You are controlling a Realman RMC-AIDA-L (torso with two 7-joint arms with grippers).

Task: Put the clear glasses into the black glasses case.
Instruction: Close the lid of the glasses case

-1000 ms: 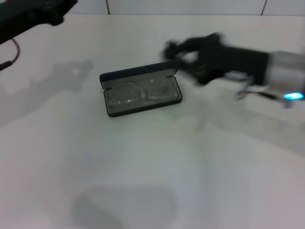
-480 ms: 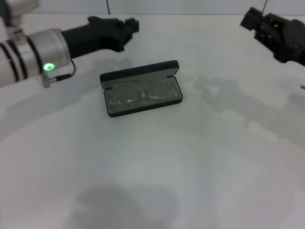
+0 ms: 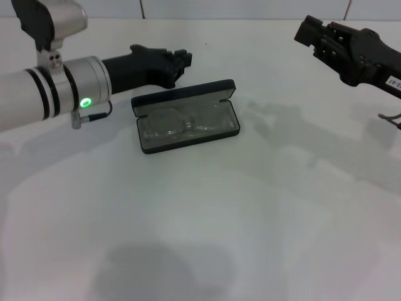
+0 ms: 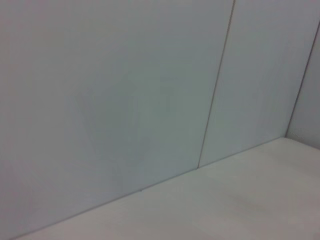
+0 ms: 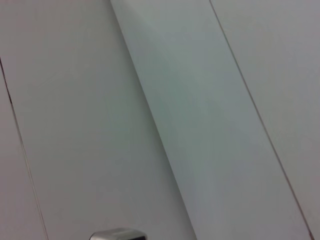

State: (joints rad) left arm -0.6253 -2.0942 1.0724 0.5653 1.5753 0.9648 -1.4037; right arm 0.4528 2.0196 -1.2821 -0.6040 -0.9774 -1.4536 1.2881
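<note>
A broad white table (image 3: 207, 238), filling the head view, backed at its far edge by a pale panelled wall (image 3: 244, 9) with thin vertical seams. Only that wall and a strip of pale surface in the left wrist view, only pale panels and a small silver object at the bottom edge in the right, with no fingers in sight.

Reaching in from the left, the left arm's silver sleeve (image 3: 44, 94), lit by a small green light, ending in the black left gripper (image 3: 180, 63). Poised over the table just beyond the far left corner of the case, apart from it; fingers together or spread: cannot tell.

At the far right, the right gripper (image 3: 310, 31), black, held up above the table and well apart from the case. Its fingers likewise impossible to judge.

Between the two arms, a little left of centre, the black glasses case (image 3: 186, 115), lying flat and open, lid standing up along its far side. Nothing across its open mouth, nothing resting on its rim.

Inside, on the grey lining, the clear glasses (image 3: 185, 123), folded, both lenses faintly visible side by side, contained within the case walls.

Soft grey shadows of the arms on the table, left and right of the case.
</note>
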